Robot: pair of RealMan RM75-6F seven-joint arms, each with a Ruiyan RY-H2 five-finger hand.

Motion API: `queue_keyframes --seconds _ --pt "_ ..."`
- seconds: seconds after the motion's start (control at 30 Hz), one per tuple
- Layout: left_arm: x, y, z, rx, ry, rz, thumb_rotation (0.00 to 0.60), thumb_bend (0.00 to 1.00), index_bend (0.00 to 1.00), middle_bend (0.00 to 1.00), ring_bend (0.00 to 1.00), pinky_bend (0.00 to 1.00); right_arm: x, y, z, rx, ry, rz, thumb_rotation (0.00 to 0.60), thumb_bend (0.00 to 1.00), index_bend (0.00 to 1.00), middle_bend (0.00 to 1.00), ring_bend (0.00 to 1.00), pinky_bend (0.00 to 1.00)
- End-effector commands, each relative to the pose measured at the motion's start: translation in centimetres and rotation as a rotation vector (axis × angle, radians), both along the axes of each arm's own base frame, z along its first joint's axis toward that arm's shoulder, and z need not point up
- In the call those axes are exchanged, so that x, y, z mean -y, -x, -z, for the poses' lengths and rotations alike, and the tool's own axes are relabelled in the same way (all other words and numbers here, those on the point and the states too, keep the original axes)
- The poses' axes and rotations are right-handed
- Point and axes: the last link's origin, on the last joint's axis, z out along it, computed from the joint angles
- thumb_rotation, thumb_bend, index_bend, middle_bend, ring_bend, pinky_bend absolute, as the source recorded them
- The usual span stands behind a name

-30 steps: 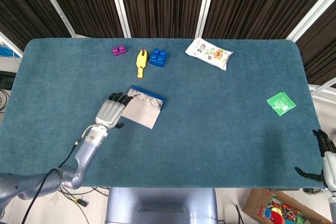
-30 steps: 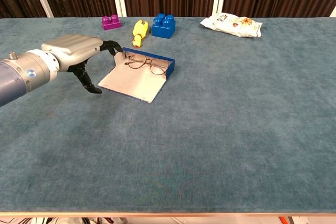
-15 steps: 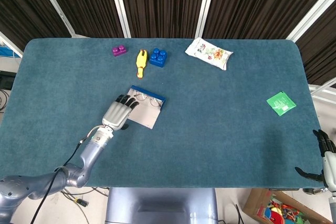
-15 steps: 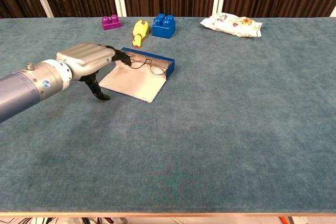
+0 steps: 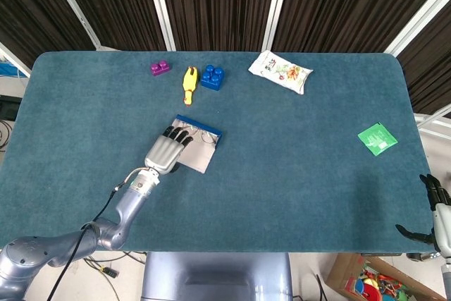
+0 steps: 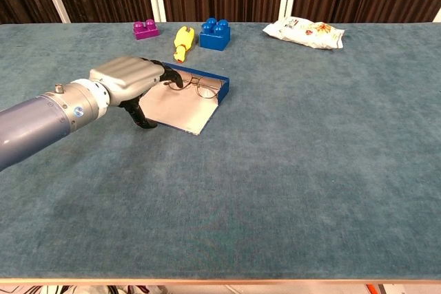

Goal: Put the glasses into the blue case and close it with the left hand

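The head view looks steeply down from high over the near edge, taking in the whole counter point(image 5: 317, 195). The chest view sits lower, but still well above the counter, facing its far edge; both share its left-centre.

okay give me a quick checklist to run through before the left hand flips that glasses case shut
1. Glasses inside the blue case: ok, they lie in the blue tray.
2. Lid open and flat: ok, the pale lid lies flat on the table.
3. Left hand at the lid: ok, it is over the lid's left end; whether it touches the lid, cannot tell.
4. Left hand holds nothing else: ok, nothing shows between its fingers.
5. Glasses fully within the rim, so that the lid can shut: cannot tell.
6. Right hand away from the case: ok, it is at the table's far right edge.
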Motion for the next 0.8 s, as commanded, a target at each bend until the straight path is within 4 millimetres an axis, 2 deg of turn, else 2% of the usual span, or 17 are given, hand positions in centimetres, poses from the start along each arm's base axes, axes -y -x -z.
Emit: queue_keyframes --seconds 0.03,0.63,0.8 --pt "0.0 0.1 0.2 -0.001 0.006 -0.004 0.600 0.19 0.21 0.15 0.08 0.12 0.0 0.0 0.0 0.000 0.001 0.001 0.600 0.19 0.00 0.02 0.13 0.24" --pt "-0.3 -0.5 0.6 -0.018 -0.019 0.031 0.600 0.19 0.22 0.14 0.08 0.12 0.0 0.0 0.0 0.001 0.002 0.001 0.600 0.19 0.00 0.02 0.13 0.24" --pt "-0.9 -1.1 0.6 -0.032 -0.042 0.059 0.600 0.27 0.26 0.15 0.08 0.12 0.0 0.0 0.0 0.001 0.001 0.000 0.600 0.19 0.00 0.02 0.13 0.24"
